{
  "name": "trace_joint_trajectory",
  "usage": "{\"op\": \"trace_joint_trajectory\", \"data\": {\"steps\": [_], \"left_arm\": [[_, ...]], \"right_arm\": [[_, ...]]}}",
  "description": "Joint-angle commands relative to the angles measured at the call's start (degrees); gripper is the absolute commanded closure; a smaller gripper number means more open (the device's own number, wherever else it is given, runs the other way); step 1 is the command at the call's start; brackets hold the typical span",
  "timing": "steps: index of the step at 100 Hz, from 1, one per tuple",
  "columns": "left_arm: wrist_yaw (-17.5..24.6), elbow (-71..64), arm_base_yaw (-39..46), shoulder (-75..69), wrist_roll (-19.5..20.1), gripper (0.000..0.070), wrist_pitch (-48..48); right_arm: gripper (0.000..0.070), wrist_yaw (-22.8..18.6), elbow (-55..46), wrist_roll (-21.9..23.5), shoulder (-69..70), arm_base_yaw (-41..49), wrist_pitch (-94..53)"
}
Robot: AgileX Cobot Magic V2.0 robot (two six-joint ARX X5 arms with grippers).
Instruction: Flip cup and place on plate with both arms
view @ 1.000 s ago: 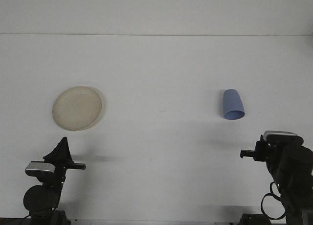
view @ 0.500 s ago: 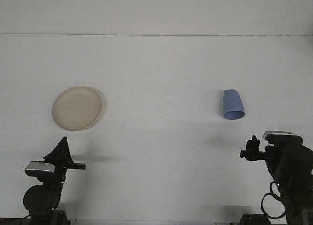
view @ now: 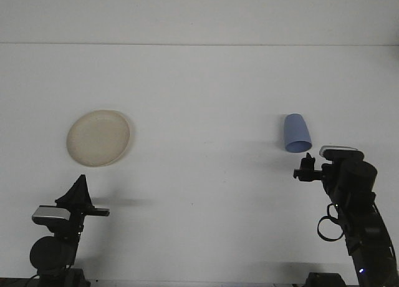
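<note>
nearest the camera, the left pincer stood parked at the lower left, unmoved; whether its jaws were apart could not be told. the right pincer had advanced from its rest toward the blue cup, now just short of the rim, its opening likewise unreadable. the cup lay on its side on the white counter, mouth toward the camera, well apart from the cream plate. the reach appeared begun.

Both arms run off the bottom edge; the right gripper and left gripper are too small and dark to read their fingers
</note>
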Motion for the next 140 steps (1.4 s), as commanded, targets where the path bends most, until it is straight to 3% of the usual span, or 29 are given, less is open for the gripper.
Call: {"op": "trace_joint_trajectory", "data": {"steps": [1,12,35,70,96,140], "left_arm": [[0.1,-1.1,0.0,-0.1,-0.1,0.0688,0.9],[0.1,-1.1,0.0,-0.1,-0.1,0.0688,0.9],[0.1,-1.1,0.0,-0.1,-0.1,0.0688,0.9],[0.1,-1.1,0.0,-0.1,-0.1,0.0688,0.9],[0.1,-1.1,0.0,-0.1,-0.1,0.0688,0.9],[0.1,-1.1,0.0,-0.1,-0.1,0.0688,0.9]], "right_arm": [[0.0208,0.4,-3.1,1.7,0.6,0.0,5.0],[0.0209,0.6,-9.7,2.2,0.6,0.0,14.8],[0.0209,5.0,-20.7,2.1,2.3,-0.1,34.1],[0.0210,4.7,-21.5,0.3,16.8,-0.7,52.2],[0.0210,0.5,-20.5,0.3,29.8,-3.5,65.4],[0.0210,-6.5,-10.6,-0.9,45.3,-7.1,68.8]]}}
